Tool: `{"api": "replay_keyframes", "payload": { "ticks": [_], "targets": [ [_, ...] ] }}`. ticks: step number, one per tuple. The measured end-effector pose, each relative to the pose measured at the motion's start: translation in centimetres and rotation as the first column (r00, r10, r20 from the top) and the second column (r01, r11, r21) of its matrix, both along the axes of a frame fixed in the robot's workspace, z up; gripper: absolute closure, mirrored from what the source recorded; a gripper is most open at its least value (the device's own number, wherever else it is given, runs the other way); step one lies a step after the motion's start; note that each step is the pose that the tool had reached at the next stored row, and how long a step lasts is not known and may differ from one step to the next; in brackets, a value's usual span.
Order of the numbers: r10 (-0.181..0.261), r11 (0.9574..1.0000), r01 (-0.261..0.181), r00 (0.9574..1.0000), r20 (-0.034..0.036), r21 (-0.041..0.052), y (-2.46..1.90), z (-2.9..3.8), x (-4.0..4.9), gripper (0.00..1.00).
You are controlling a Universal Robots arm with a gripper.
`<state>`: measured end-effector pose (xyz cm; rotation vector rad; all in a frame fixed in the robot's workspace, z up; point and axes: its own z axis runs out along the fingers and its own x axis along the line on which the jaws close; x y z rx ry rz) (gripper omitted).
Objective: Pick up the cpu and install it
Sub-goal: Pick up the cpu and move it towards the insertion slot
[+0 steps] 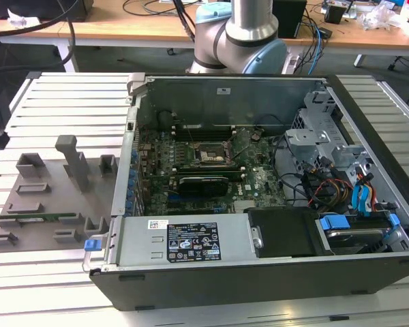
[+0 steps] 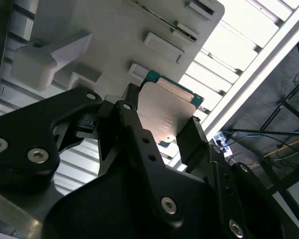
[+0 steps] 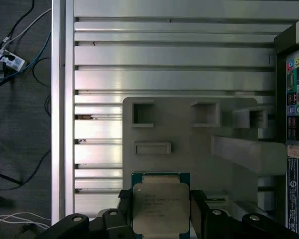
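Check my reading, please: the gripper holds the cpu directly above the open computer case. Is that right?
Not quite. The gripper does hold the cpu, but over the grey fixture plate beside the computer case, not above the case. The first wrist view shows this.

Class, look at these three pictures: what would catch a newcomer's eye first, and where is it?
First the silvery cpu, clamped in the gripper over a grey plate, in both wrist views. In the exterior view, an open case with its motherboard bared sits on the slatted table, the plate at that view's left.
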<state>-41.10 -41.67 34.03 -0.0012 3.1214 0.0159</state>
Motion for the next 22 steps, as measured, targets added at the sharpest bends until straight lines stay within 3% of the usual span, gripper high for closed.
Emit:
{"api": "replay_keyframes", "payload": {
  "ticks": [17,22],
  "targets": [
    [0.000,1.0000,0.000,1.0000,0.0000,0.0000,0.19,2.06,0.00,0.45],
    [0.000,1.0000,0.000,1.0000,0.0000,0.0000,0.19,3.34,0.00,0.45]
  ]
}}
